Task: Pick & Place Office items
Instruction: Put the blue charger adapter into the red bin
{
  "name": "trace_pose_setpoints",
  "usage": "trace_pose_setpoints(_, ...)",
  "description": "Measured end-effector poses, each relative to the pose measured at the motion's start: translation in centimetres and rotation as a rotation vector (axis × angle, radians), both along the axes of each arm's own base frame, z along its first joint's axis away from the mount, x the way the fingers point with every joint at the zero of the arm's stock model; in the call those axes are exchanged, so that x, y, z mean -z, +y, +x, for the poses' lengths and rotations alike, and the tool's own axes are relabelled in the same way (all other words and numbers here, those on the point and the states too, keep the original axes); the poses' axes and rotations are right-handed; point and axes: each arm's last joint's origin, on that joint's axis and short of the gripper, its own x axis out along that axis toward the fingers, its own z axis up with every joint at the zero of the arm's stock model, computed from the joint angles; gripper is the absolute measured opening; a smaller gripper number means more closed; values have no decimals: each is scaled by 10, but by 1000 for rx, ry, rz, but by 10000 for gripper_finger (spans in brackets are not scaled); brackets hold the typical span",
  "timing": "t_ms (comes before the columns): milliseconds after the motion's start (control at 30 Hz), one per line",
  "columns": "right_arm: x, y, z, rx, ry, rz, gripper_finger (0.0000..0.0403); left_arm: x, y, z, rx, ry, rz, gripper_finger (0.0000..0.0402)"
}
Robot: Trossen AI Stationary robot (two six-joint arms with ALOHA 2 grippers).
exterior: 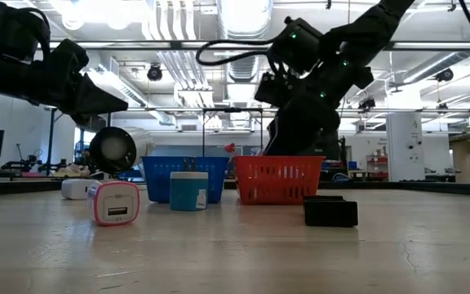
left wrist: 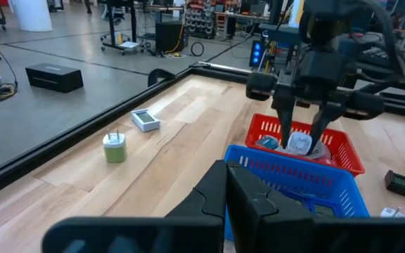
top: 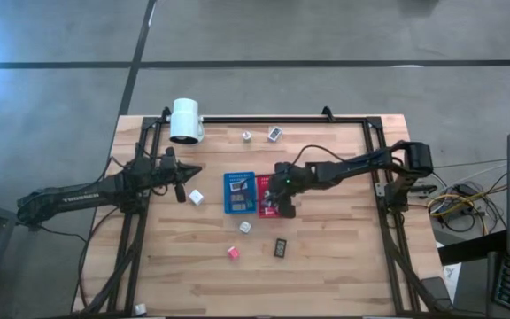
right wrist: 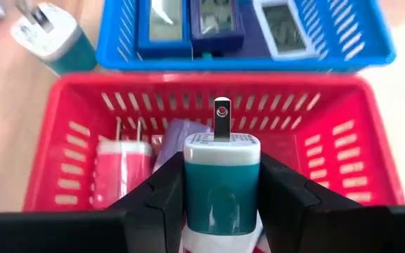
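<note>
My right gripper [top: 284, 206] hangs over the red tray [top: 264, 202], shut on a teal-and-white plug cube [right wrist: 221, 184]. A pink cube [right wrist: 121, 169] and a purple item [right wrist: 178, 135] lie inside the red tray. Beside it, the blue tray [top: 239, 192] holds flat rectangles [right wrist: 216, 17]. Loose on the table are a white cube [top: 196, 197], another white cube [top: 246, 227], a pink cube [top: 234, 252] and a dark rectangle [top: 281, 248]. My left gripper [top: 191, 170] waits shut, above the table left of the trays. My right gripper pinches the teal cube by its two opposite side faces [right wrist: 192, 200] between its two fingers [right wrist: 162, 204]. The fingers slant down from the table's right side. The cube's metal prongs [right wrist: 221, 119] point away from the wrist, over the inside of the red tray.
A big white cylinder [top: 186, 120] lies at the table's far left. Two small items [top: 248, 136], [top: 274, 133] sit near the far edge. A black frame rail [top: 264, 120] runs around the table. Bare wood stretches along the near side.
</note>
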Motion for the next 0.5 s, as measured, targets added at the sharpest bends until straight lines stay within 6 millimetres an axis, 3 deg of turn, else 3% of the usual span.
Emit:
trace_pose_setpoints(200, 2, 0, 1, -5, 10, -4, 135, 0, 0, 0, 2, -2, 0, 12)
trace_pose_setpoints(500, -1, 1, 0, -6, 2, -3, 173, 0, 0, 0, 2, -4, -3, 12)
